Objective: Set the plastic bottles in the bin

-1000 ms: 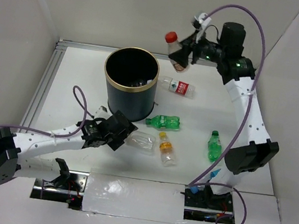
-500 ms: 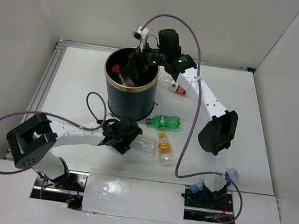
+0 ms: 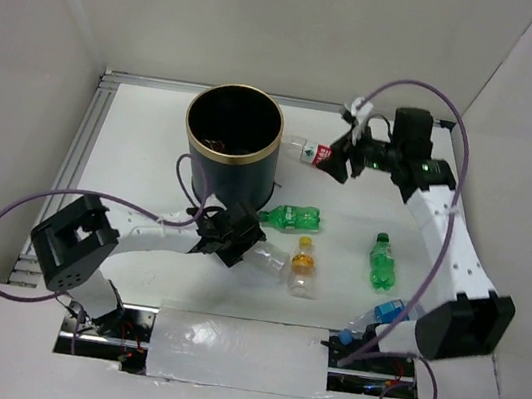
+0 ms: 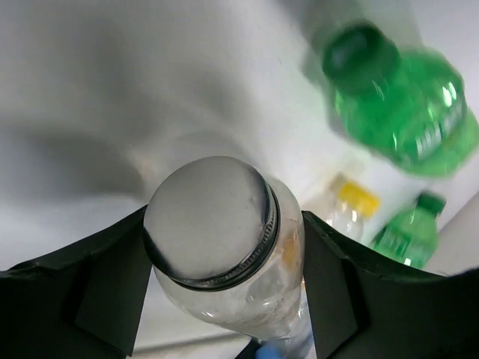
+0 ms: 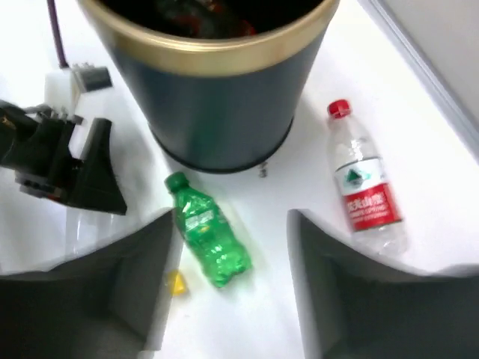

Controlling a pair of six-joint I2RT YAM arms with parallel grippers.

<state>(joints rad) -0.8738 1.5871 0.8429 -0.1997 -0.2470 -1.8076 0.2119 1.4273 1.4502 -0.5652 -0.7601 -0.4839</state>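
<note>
The dark bin (image 3: 232, 176) with a gold rim stands at the back centre, with bottles inside. My left gripper (image 3: 241, 245) lies low on the table, its jaws against both sides of a clear crushed bottle (image 3: 271, 256), which fills the left wrist view (image 4: 224, 254). My right gripper (image 3: 337, 162) is open and empty, hovering over the end of the red-and-white labelled bottle (image 3: 312, 152). In the right wrist view that bottle (image 5: 363, 196) lies right of the fingers (image 5: 142, 262). A green bottle (image 3: 291, 217), a yellow-capped bottle (image 3: 302, 269) and a second green bottle (image 3: 382, 261) lie on the table.
A blue-capped bottle (image 3: 385, 312) lies near the right arm's base. White walls close in the table on three sides. A metal rail (image 3: 74, 164) runs along the left edge. The purple cables loop above both arms.
My right arm carried a red-capped bottle over the bin, let it go, and swung back right, now empty. My left gripper slid forward onto the clear bottle.
</note>
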